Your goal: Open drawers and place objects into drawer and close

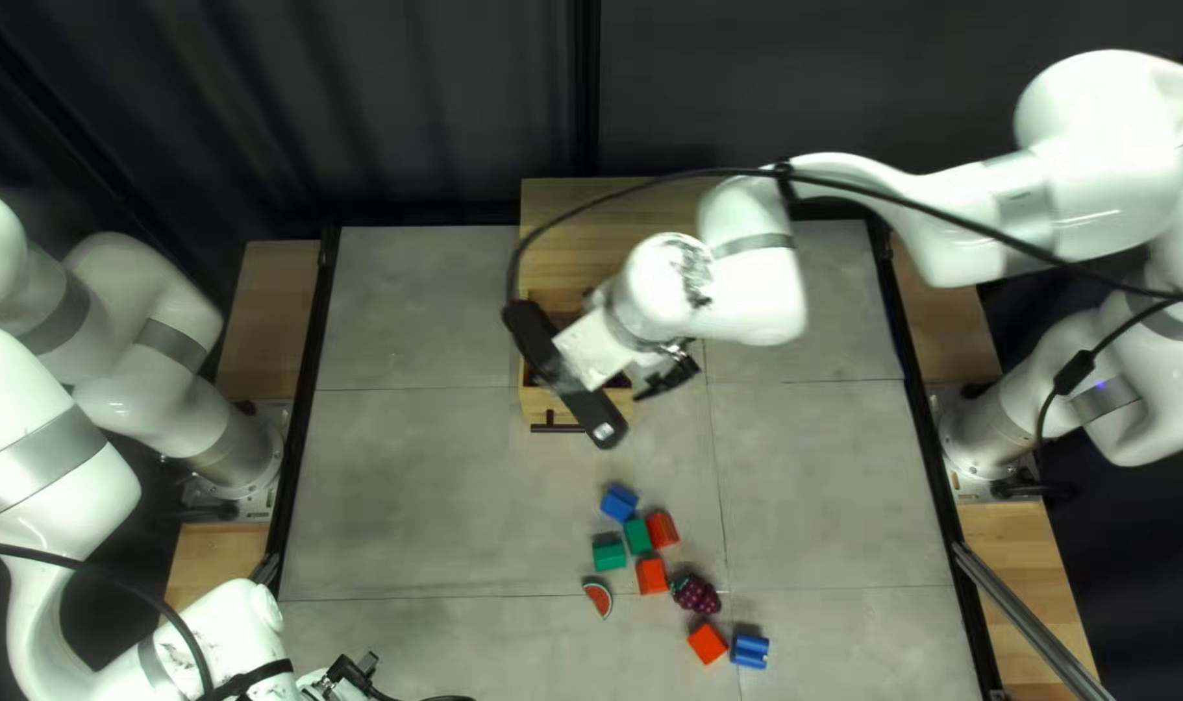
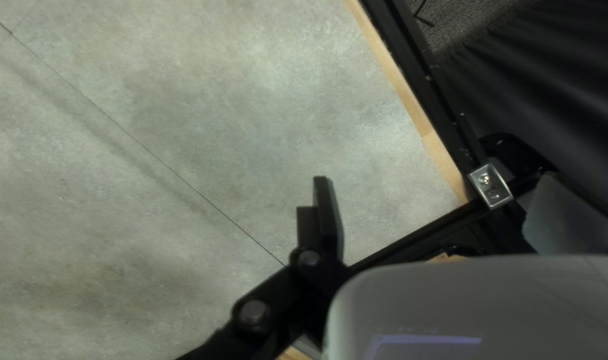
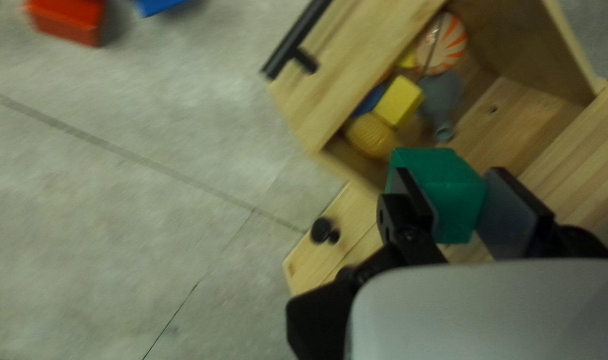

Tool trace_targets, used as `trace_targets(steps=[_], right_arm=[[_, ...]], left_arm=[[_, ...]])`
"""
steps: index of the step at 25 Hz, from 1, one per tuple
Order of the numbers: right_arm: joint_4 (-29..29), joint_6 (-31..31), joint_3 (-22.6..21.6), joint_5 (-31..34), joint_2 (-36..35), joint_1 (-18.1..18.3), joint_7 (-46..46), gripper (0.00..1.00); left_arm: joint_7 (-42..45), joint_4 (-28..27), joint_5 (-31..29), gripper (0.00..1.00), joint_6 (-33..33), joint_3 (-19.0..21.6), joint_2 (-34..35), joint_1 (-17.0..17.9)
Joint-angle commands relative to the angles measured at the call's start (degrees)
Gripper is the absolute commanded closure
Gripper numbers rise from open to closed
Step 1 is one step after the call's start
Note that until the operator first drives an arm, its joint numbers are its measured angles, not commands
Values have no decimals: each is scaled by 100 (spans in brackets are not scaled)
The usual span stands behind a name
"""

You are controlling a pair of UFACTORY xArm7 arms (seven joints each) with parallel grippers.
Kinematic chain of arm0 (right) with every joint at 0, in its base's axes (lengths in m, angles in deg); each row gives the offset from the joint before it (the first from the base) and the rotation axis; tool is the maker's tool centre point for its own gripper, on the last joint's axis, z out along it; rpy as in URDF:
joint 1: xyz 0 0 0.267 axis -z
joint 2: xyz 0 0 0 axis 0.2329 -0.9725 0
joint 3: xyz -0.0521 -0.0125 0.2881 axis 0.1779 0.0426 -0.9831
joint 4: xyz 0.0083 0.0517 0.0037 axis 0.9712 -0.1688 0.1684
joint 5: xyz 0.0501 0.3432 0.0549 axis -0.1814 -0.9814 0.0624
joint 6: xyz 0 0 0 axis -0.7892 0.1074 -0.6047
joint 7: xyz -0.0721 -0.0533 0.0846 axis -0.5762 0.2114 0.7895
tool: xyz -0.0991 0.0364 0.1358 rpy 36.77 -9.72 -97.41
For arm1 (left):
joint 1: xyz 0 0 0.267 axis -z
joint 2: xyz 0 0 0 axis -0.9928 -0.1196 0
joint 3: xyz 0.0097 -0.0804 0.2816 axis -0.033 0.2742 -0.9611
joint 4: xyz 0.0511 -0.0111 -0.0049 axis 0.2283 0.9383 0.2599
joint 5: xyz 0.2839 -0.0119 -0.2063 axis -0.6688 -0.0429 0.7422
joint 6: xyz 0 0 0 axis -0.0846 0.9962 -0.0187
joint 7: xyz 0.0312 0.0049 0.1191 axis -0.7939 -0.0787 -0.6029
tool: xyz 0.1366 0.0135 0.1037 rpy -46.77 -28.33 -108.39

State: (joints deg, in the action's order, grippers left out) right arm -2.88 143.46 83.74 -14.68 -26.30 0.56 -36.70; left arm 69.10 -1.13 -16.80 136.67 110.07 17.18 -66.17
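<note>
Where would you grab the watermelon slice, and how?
From above, I'd pinch the slice across its middle, the short way: it looks longer than wide and sits apart from the blocks, so its long sides should be free.

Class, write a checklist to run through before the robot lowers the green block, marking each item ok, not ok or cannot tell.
1. Drawer open: ok.
2. Right gripper shut on green block: ok.
3. Bare space inside drawer: ok.
4. Block's descent clear of drawer's side wall: cannot tell.
5. Left gripper empty, away from drawer: ok.
6. All objects off the table before closing: not ok; blocks, grapes, watermelon slice remain.
</note>
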Motion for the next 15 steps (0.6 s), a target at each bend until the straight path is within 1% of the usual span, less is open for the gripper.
trace_targets(steps=[1, 3, 5, 7, 8, 10, 11, 13, 14, 15], right_arm=[[-207, 163, -80, 33, 235, -229, 510, 0], [-364, 351, -179, 48, 420, -400, 829, 0], [-452, 676, -342, -71, 507, -628, 1281, 0], [-545, 1075, -533, -382, 461, -869, 1929, 0], [-784, 1115, -641, -594, 543, -1003, 2337, 0], [-1114, 1130, -777, -918, 676, -1156, 2897, 0], [-1429, 1047, -877, -1122, 829, -1288, 3373, 0], [-1829, 892, -994, -1330, 1066, -1429, 3947, 0], [-2116, 786, -1093, -1441, 1278, -1543, 4420, 0], [-2238, 752, -1148, -1477, 1381, -1601, 4665, 0]], left_arm=[[0, 0, 0, 0, 0, 0, 0, 0], [0, 0, 0, 0, 0, 0, 0, 0], [0, 0, 0, 0, 0, 0, 0, 0], [0, 0, 0, 0, 0, 0, 0, 0], [0, 0, 0, 0, 0, 0, 0, 0], [0, 0, 0, 0, 0, 0, 0, 0], [0, 0, 0, 0, 0, 0, 0, 0], [0, 0, 0, 0, 0, 0, 0, 0], [0, 0, 0, 0, 0, 0, 0, 0], [0, 0, 0, 0, 0, 0, 0, 0]])
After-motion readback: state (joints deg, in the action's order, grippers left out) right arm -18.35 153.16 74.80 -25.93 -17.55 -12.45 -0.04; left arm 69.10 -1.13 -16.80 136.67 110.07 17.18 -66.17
